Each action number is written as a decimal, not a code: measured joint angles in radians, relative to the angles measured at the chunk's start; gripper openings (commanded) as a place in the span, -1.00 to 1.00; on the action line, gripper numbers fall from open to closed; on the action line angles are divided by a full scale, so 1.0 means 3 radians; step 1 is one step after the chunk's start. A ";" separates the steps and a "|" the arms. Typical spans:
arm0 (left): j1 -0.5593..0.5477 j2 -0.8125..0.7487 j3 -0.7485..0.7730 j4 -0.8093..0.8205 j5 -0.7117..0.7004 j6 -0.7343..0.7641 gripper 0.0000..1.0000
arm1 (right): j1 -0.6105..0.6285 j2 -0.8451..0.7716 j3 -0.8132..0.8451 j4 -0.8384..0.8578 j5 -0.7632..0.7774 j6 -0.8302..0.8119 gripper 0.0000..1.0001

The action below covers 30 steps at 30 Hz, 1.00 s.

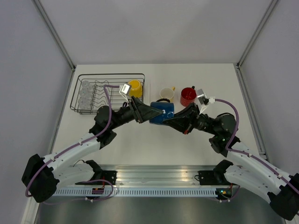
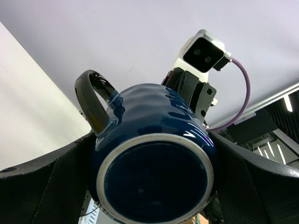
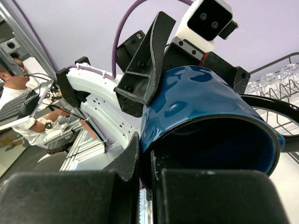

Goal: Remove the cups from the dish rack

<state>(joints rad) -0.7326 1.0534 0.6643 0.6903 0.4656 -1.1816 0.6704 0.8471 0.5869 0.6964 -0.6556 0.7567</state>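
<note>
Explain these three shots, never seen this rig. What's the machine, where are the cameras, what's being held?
Two robot arms share a white table. One picture looks down from above; the others come from cameras on each wrist. The arms meet at a dark blue mug, apparently a handover: the right gripper is shut on its rim, while the left gripper is open around the mug's base. On the table stand a red mug and a cream mug. The black dish rack holds a yellow mug and clear glasses.

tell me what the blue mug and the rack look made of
Blue mug: looks like glazed ceramic, glossy with sharp highlights and an unglazed pale foot ring. Rack: thin black wire, probably coated metal; the finish is too small to judge.
</note>
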 measured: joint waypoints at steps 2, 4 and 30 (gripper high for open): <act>-0.0006 -0.0014 0.0000 -0.0011 0.0001 -0.0004 0.99 | 0.0003 -0.0072 -0.0045 0.0004 0.0000 -0.0064 -0.99; -0.0019 -0.0043 0.0000 -0.0036 -0.0008 -0.0003 0.99 | 0.0006 -0.0154 -0.0067 -0.0034 0.0004 -0.0136 -0.99; -0.0006 -0.1193 0.0381 -0.3272 -0.2326 0.1231 0.99 | 0.0003 0.0618 0.1193 -0.3357 0.1293 -0.1834 -0.99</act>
<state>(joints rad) -0.7345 0.6956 0.7788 -0.2913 -0.2321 -0.8124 0.6712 1.0325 0.9447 -0.3107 -0.2676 0.2066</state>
